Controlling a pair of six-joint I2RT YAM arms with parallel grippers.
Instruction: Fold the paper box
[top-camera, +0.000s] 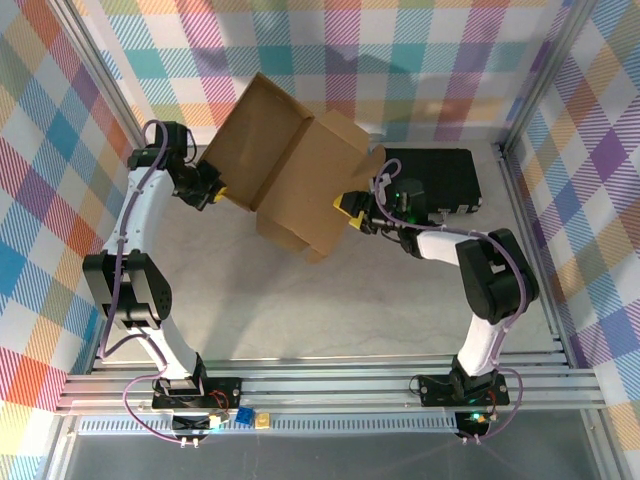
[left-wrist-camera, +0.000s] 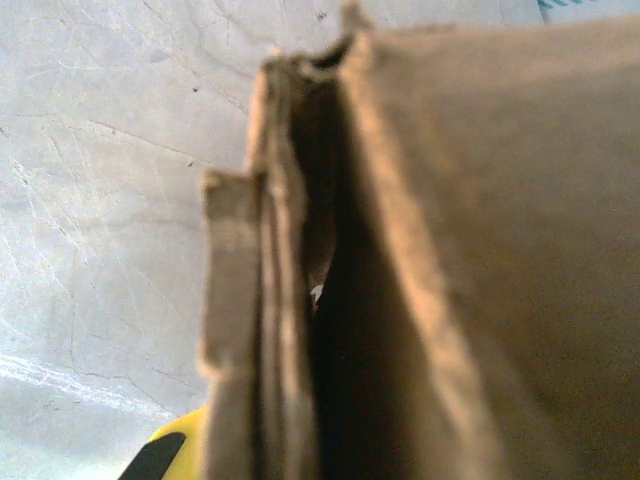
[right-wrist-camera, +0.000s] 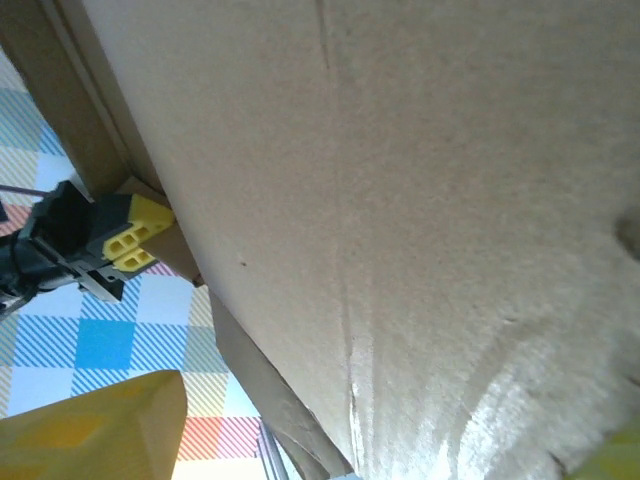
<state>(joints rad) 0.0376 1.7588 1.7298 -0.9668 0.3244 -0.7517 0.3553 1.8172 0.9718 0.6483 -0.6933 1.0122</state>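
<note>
Box (top-camera: 290, 175) hangs tilted above the bench (top-camera: 300, 310), toward 12 o'clock in the top view, carried by our left arm. Our left gripper (top-camera: 212, 192) meets its 9 o'clock edge and looks clamped on a doubled cardboard edge, which runs down beside its yellow finger (left-wrist-camera: 165, 458) in the left wrist view. Our right gripper (top-camera: 350, 210) touches the 4 o'clock side; it is wide open there, not pinching. A black case (top-camera: 445, 175) lies at 3 o'clock, just behind that arm. We judge the job about half done: side walls stand creased and a hollow shows, but the large panel at 4 o'clock gapes open. Closing that panel and tucking its flaps remain.
</note>
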